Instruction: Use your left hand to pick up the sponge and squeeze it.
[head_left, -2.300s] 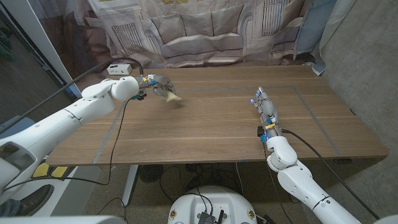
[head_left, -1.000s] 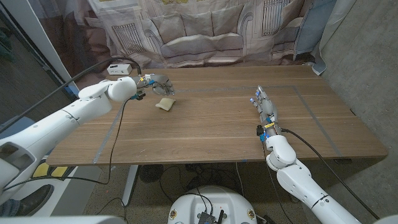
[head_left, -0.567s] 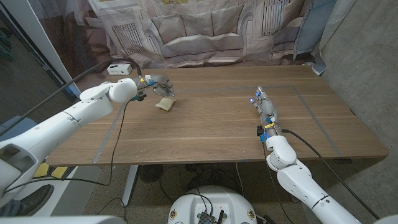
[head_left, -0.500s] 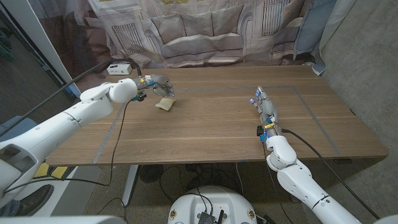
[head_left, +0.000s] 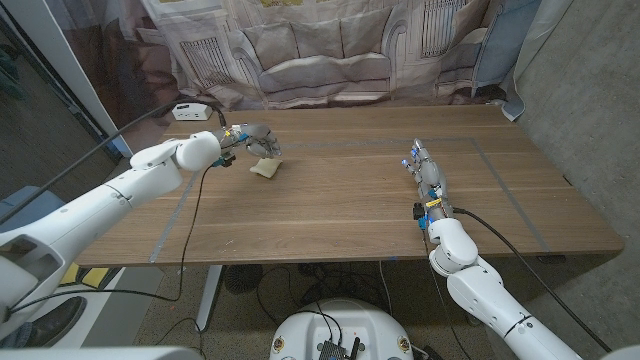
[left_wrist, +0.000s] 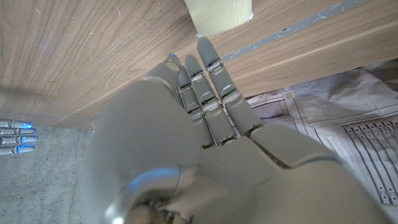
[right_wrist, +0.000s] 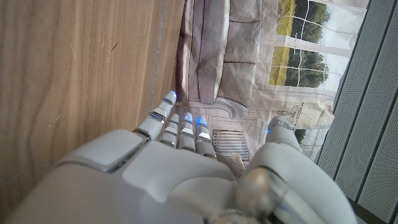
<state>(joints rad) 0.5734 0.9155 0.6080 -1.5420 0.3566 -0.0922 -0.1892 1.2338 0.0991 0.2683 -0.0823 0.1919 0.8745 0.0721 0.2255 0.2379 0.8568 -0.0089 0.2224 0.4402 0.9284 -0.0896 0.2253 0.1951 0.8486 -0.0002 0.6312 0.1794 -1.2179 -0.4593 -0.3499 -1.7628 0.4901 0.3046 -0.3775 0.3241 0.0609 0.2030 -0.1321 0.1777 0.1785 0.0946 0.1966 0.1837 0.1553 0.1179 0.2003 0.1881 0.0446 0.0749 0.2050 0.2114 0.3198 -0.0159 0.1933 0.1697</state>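
Note:
A pale yellow sponge lies on the wooden table at the back left. My left hand hovers just behind it, fingers nearly closed and holding nothing. In the left wrist view the fingertips reach right up to the edge of the sponge; whether they touch it I cannot tell. My right hand is held edge-on above the right of the table, with its fingers straight, together and empty.
A small white box with a black cable sits at the table's back left corner. Grey tape lines mark the tabletop. A printed fabric backdrop hangs behind the far edge.
The sponge, held in the air by my left hand 2.3 s ago, now lies on the table. The hand has let go and stays just behind it. The right arm has not moved.

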